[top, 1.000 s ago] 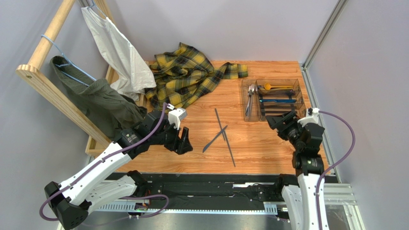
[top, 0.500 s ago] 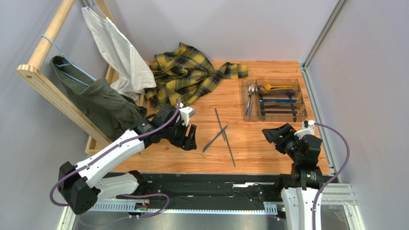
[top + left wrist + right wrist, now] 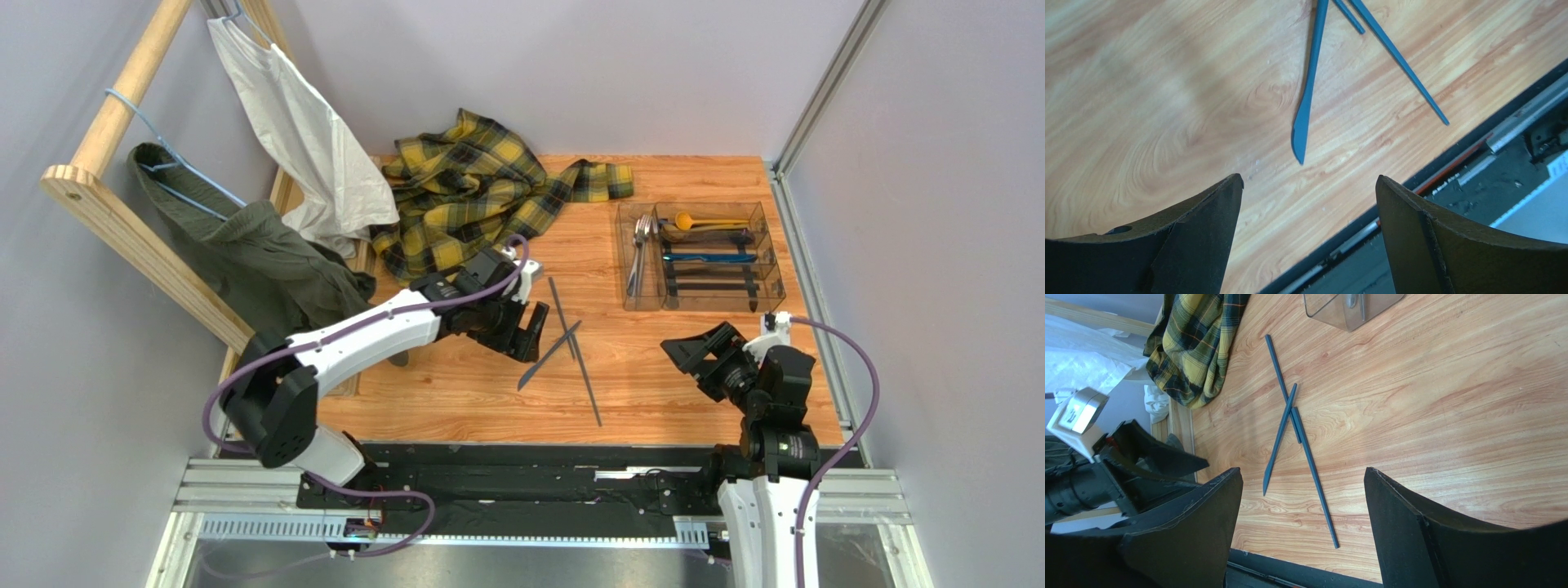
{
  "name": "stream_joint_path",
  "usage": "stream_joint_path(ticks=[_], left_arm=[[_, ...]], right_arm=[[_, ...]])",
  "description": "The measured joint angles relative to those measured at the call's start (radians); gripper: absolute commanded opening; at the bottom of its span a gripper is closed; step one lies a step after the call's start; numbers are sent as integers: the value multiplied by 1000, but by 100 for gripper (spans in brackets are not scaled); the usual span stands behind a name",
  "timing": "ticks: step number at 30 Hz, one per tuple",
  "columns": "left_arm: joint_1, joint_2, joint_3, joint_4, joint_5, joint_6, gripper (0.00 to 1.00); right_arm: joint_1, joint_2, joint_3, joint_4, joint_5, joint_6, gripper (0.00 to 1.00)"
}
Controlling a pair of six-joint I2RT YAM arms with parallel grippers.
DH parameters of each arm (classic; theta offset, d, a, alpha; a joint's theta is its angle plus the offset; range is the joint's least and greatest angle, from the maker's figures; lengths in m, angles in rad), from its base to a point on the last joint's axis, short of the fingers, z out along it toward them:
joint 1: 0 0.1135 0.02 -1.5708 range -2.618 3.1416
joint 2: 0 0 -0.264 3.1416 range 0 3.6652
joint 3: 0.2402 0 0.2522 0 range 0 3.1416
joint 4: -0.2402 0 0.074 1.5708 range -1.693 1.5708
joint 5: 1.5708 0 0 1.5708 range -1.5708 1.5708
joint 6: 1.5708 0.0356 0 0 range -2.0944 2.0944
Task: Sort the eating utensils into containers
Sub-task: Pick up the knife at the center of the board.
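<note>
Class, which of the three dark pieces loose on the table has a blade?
The knife crossing the two thin sticks; it widens toward its point.

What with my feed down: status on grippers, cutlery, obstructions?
Left gripper open, empty, near knife. Right gripper open, empty. Two sticks and knife crossed on table, outside tray. Nothing blocking.

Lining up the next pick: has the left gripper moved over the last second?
Yes. The left gripper has travelled right, away from the wooden rack, and is now just beside the crossed dark utensils.
</note>
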Motion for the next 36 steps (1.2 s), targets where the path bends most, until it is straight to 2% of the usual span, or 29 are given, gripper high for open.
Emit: stream_joint_path(ticks=[7, 14, 24, 28, 32, 36], left_arm=[[-53, 193, 89, 66, -50, 56, 75], [-59, 297, 107, 127, -52, 99, 61], [-62, 397, 125, 184, -61, 136, 45], [-81, 406, 130, 197, -110, 150, 38], [-107, 424, 152, 194, -163, 164, 34], [-138, 446, 177, 192, -224, 180, 22]], right_arm=[[0, 0, -4, -7, -16, 0, 76], [0, 0, -20, -8, -35, 0, 76], [0, 1, -32, -9, -52, 1, 76], [0, 0, -43, -5, -56, 4, 76], [0, 0, -59, -5, -59, 9, 76], [0, 0, -69, -5, -60, 16, 76]])
